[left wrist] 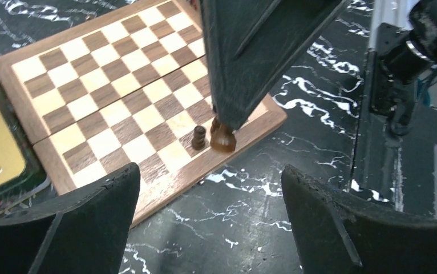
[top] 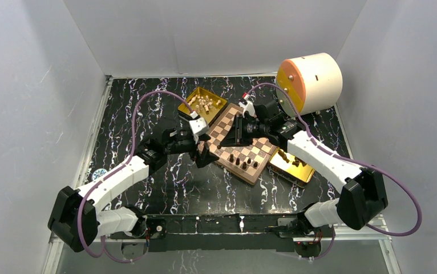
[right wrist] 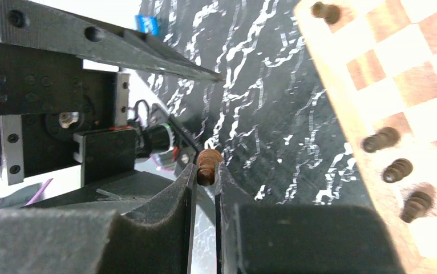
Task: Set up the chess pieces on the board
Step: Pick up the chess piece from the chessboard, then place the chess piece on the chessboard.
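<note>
The board (top: 249, 149) lies tilted between two gold trays. My right gripper (right wrist: 206, 171) is shut on a dark brown chess piece (right wrist: 207, 165). In the left wrist view its fingers (left wrist: 245, 63) come down from above and hold that piece (left wrist: 223, 138) at the board's (left wrist: 108, 108) near corner, beside another dark piece (left wrist: 198, 137). My left gripper (left wrist: 210, 191) is open and empty over the black table just off that corner. Several dark pieces (top: 242, 163) stand along the board's near edge, and they show again (right wrist: 397, 169) in the right wrist view.
A gold tray (top: 189, 103) with pale cream pieces sits behind the board on the left. A second gold tray (top: 291, 168) lies at its right. A big cream and orange drum (top: 310, 83) stands at the back right. White walls close in the table.
</note>
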